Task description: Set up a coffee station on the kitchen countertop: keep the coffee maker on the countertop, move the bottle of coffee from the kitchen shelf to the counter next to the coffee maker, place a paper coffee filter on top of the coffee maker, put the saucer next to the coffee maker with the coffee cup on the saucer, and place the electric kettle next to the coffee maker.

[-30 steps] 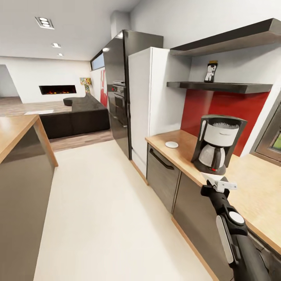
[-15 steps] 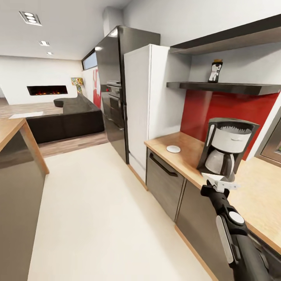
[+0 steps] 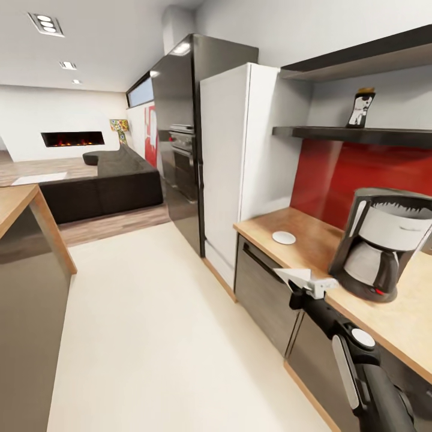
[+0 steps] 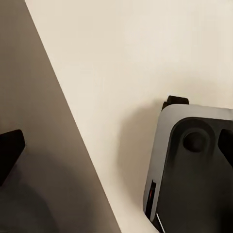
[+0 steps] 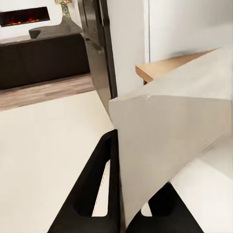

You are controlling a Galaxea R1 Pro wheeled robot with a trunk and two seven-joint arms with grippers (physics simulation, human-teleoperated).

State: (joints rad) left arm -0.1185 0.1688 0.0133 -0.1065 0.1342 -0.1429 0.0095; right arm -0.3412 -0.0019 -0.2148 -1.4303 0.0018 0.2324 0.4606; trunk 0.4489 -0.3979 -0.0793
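- Our right gripper (image 3: 307, 282), lower right of the head view, is clamped on the filter (image 5: 165, 145), a white paper cone held in front of the counter (image 3: 300, 240) edge.
- The coffee maker (image 3: 384, 252) stands on the counter at right, just beside the filter.
- The saucer (image 3: 284, 237) lies farther back on the counter, near the white fridge (image 3: 231, 168).
- The coffee bottle (image 3: 360, 108) sits on the black shelf (image 3: 336, 134), upper right.
- Our left gripper is open and empty; its wrist view shows pale floor (image 4: 136, 63).
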